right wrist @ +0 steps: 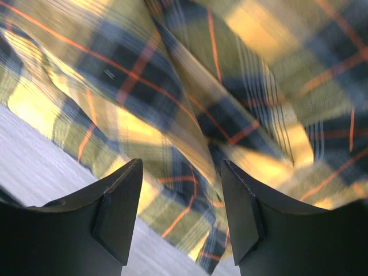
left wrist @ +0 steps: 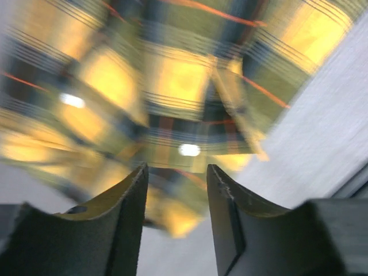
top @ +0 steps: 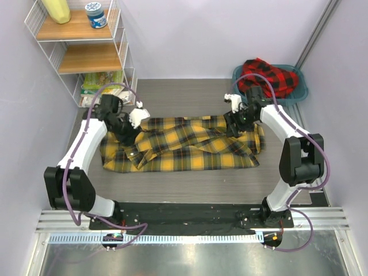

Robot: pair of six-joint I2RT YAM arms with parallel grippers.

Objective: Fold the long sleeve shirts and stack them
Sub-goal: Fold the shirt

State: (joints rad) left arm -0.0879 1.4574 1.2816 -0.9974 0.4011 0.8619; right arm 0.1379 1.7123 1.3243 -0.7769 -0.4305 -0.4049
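Yellow-and-black shirt (top: 184,144) laid crumpled across the bench (top: 190,187), one hand at each end.

The left hand (left wrist: 176,172) is seen over the shirt's far-left edge and the right hand (right wrist: 181,167) over its far-right part, both with fingers apart and nothing clamped. The red-and-black shirt (top: 267,77) is heaped in the teal basin (top: 302,92), far right.

Bare table (top: 184,95) lies open behind the yellow shirt (top: 184,150); wire shelf (top: 86,57) crowds the left, teal basin (top: 300,94) apparently the right corner.
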